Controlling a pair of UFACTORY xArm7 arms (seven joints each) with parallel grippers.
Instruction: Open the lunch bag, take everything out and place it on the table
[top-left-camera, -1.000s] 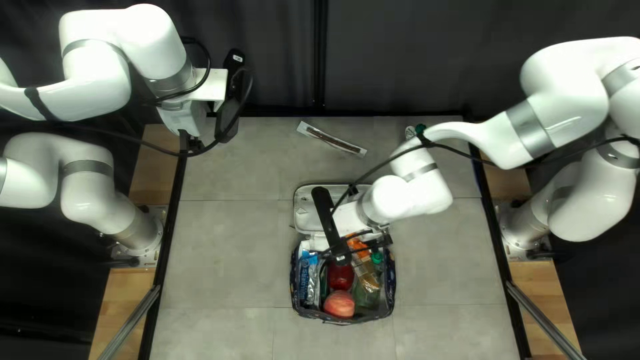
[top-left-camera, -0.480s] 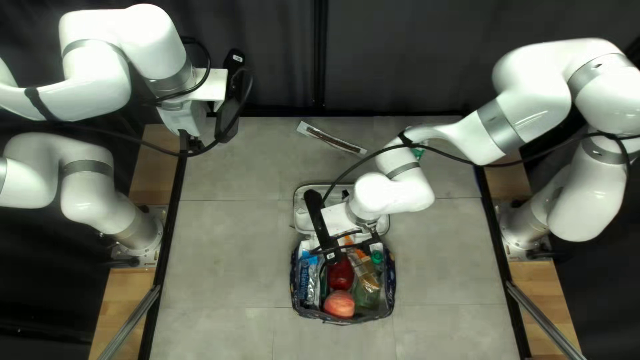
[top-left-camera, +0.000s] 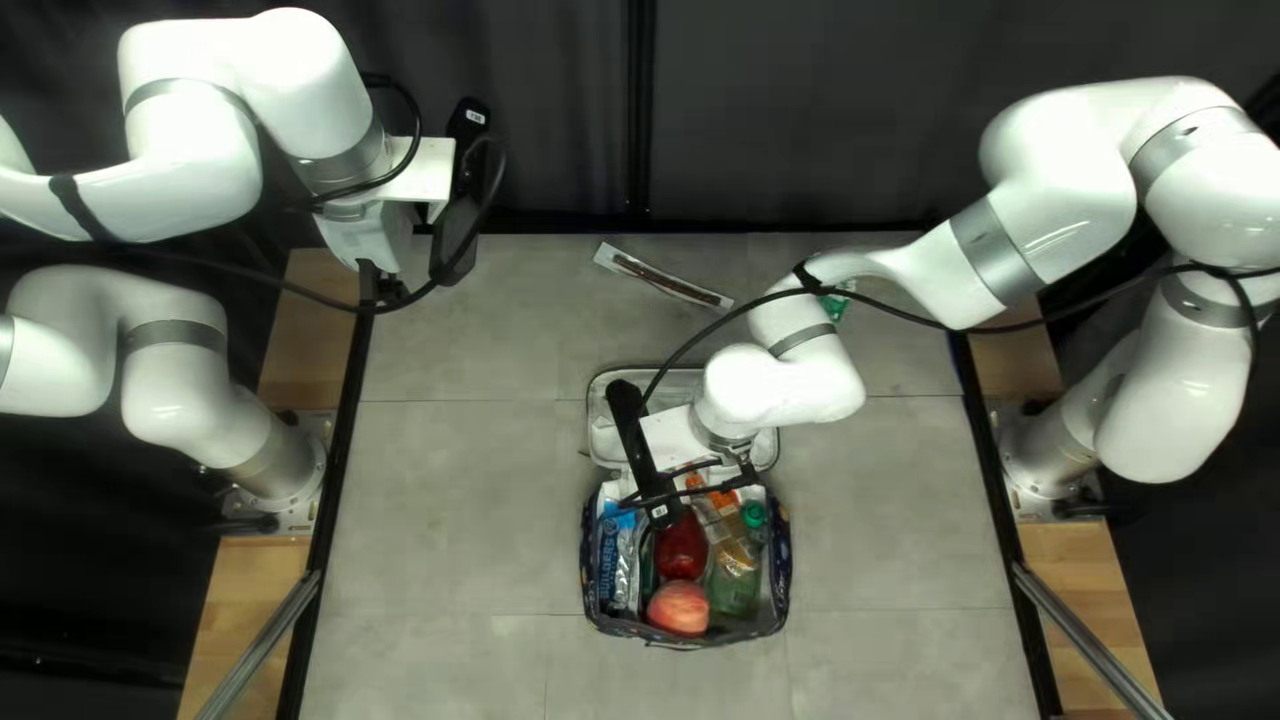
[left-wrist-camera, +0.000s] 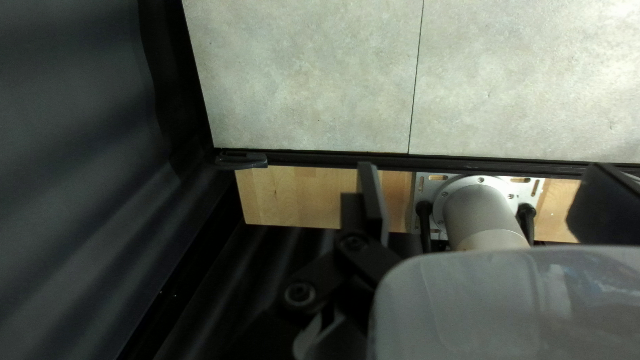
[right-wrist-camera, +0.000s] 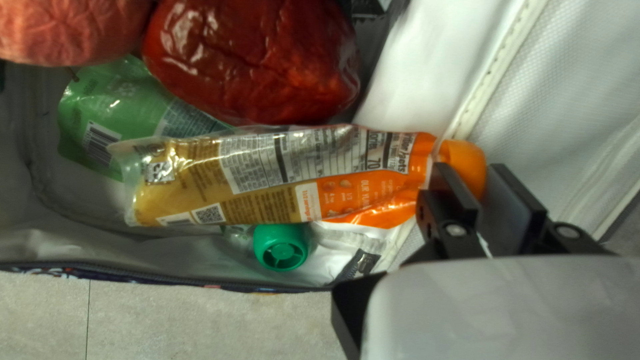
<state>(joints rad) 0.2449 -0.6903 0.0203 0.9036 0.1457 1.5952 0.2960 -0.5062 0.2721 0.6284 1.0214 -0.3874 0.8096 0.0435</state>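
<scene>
The lunch bag (top-left-camera: 684, 638) is seen standing open on the table (top-left-camera: 470, 480), close to the middle of the near edge. Its lid (top-left-camera: 610, 420) is folded back flat toward the far edge, with the white lining turned upward.

The right gripper (right-wrist-camera: 470, 175) is lowered into the far end of the bag, just in front of the lid. Its 2 black fingers are pressed in from 2 sides on the orange cap (right-wrist-camera: 462, 157) of an orange pouch (right-wrist-camera: 280, 175), so the pouch is pinched at its cap. The pouch lies tilted across the other contents, with its printed side up.

5 more things are seen inside the bag. A glossy red item (right-wrist-camera: 255, 60) touches the pouch on one side, and a teal cap (right-wrist-camera: 281, 246) shows just beside it on the other, against the bag's wall. A green pouch (right-wrist-camera: 100, 120) is partly covered by the orange one. An apple (top-left-camera: 679, 607) rests at the bag's near end, and a blue and silver packet (top-left-camera: 617, 555) stands along the wall facing the table's left edge.

A wrapped stick (top-left-camera: 662, 277) lies flat by the middle of the far edge, well apart from the bag.

The left gripper (left-wrist-camera: 480, 170) is held above the far left corner of the table, well away from the bag. Its fingers are spread wide, with nothing between them.
</scene>
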